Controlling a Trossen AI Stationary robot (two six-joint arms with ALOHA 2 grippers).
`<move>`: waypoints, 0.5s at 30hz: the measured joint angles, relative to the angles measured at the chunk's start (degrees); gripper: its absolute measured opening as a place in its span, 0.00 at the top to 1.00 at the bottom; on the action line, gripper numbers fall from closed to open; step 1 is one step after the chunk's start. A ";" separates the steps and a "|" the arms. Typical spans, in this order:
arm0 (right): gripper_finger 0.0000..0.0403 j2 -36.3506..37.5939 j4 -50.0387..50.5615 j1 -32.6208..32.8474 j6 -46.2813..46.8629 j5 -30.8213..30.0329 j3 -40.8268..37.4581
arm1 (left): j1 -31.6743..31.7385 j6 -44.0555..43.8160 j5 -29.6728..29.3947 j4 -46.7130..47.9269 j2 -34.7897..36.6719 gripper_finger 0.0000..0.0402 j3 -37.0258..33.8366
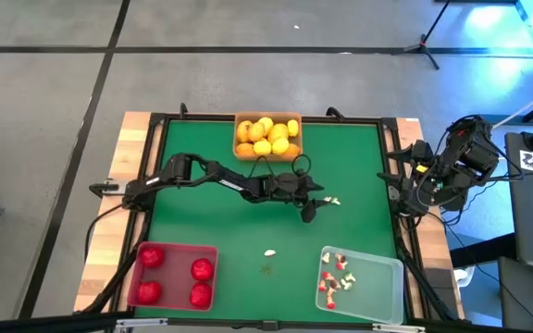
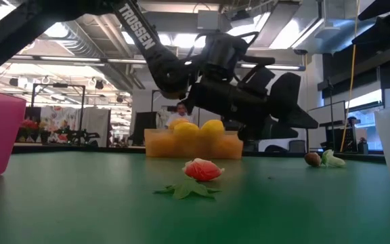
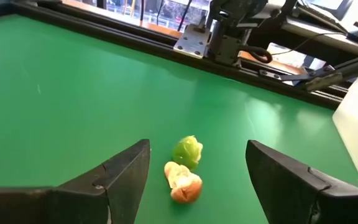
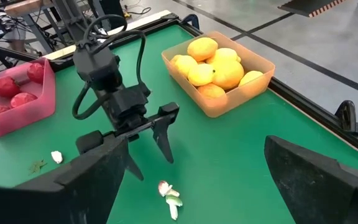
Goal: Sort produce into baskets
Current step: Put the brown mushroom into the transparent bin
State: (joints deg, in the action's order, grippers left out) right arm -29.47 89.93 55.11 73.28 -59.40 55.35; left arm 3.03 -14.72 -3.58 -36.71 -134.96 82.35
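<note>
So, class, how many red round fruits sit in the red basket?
4, one in each corner of the red basket: far-left, far-right, near-left, near-right. None looks hidden.

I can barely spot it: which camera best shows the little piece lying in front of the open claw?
The left wrist view: the piece lies in the gap between the left gripper's fingers. High view shows a speck, low view a distant blob, right wrist view a small bit.

matt green table (image 1: 211, 231), translucent plastic baskets (image 1: 290, 120)

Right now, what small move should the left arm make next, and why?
Probably lower the left gripper around the radish piece and close. Its fingers stand open on either side of the piece, which lies loose on the green mat outside the clear tray.
</note>
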 joint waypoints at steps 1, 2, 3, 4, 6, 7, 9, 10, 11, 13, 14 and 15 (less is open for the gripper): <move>0.07 0.00 -0.02 0.01 0.00 0.00 0.00 | 0.00 0.51 -0.05 -0.02 0.00 0.35 0.00; 0.07 0.00 -0.02 -0.01 0.00 0.00 0.00 | 0.00 0.85 -0.08 -0.02 0.00 0.35 0.00; 0.07 0.00 -0.04 -0.01 0.00 0.00 0.00 | 0.00 0.96 -0.11 0.01 0.00 0.35 0.00; 0.07 0.00 -0.04 -0.01 0.00 0.00 0.00 | 0.00 0.98 -0.14 0.07 0.00 0.35 0.00; 0.07 0.00 -0.04 -0.02 0.00 0.00 0.00 | 0.00 1.00 -0.14 0.11 0.00 0.35 0.00; 0.07 0.00 -0.04 -0.02 0.00 0.00 0.00 | 0.00 1.18 -0.14 0.07 0.00 0.35 0.00; 0.07 0.00 -0.04 0.01 -0.01 -0.02 0.00 | 0.00 1.73 -0.14 0.46 0.00 0.35 0.02; 0.07 0.00 -0.04 0.00 0.00 -0.02 0.00 | 0.00 1.78 -0.14 0.85 0.00 0.35 0.02; 0.07 0.00 -0.04 0.01 -0.01 -0.02 0.00 | 0.00 1.68 -0.13 1.06 -0.01 0.35 0.02; 0.07 0.00 -0.04 0.00 -0.02 -0.04 0.00 | 0.00 1.60 -0.12 1.13 -0.03 0.35 0.02; 0.07 0.00 -0.04 0.01 -0.01 -0.04 0.00 | -0.11 1.60 -0.14 1.11 -0.03 0.35 0.02; 0.07 0.00 -0.04 0.01 -0.01 -0.04 0.00 | -0.25 1.60 -0.14 1.21 -0.03 0.35 0.02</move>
State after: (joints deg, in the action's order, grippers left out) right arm -29.47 89.89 55.11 73.27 -59.44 55.35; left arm 2.77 -13.13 -3.73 -35.50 -134.99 82.37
